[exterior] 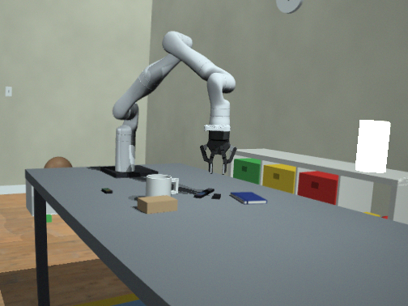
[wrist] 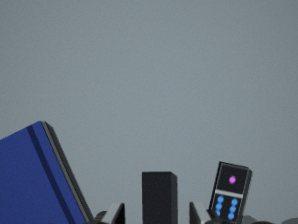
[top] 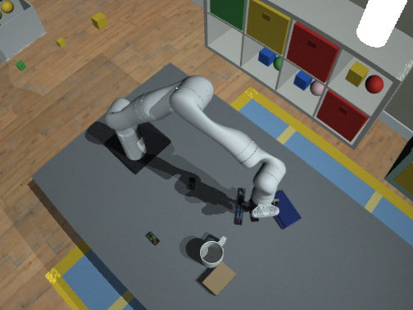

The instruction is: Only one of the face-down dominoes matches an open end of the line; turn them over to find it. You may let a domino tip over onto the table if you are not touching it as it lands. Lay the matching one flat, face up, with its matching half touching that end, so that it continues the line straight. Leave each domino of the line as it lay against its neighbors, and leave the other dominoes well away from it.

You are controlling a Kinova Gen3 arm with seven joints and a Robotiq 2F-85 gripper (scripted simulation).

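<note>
The line of dominoes (top: 238, 215) (exterior: 204, 193) lies face up. Its near end domino (wrist: 237, 187) shows one magenta pip on the outer half and blue pips on the other. A face-down domino (top: 255, 218) (exterior: 217, 196) (wrist: 159, 195) lies beside the line, apart from it. My gripper (exterior: 218, 172) (wrist: 157, 214) is partly open and empty, above the table by that domino. A face-up domino with green pips (top: 192, 183) lies towards the base. Another, with green and orange pips (top: 152, 238) (exterior: 107, 190), lies farther left. A dark piece (top: 211, 237) is partly hidden by the mug.
The white mug (top: 211, 253) (exterior: 159, 186) stands beside a tan block (top: 219, 279) (exterior: 157, 204). A blue book (top: 288, 210) (exterior: 248, 197) (wrist: 40, 175) lies on the other side of the face-down domino from the line.
</note>
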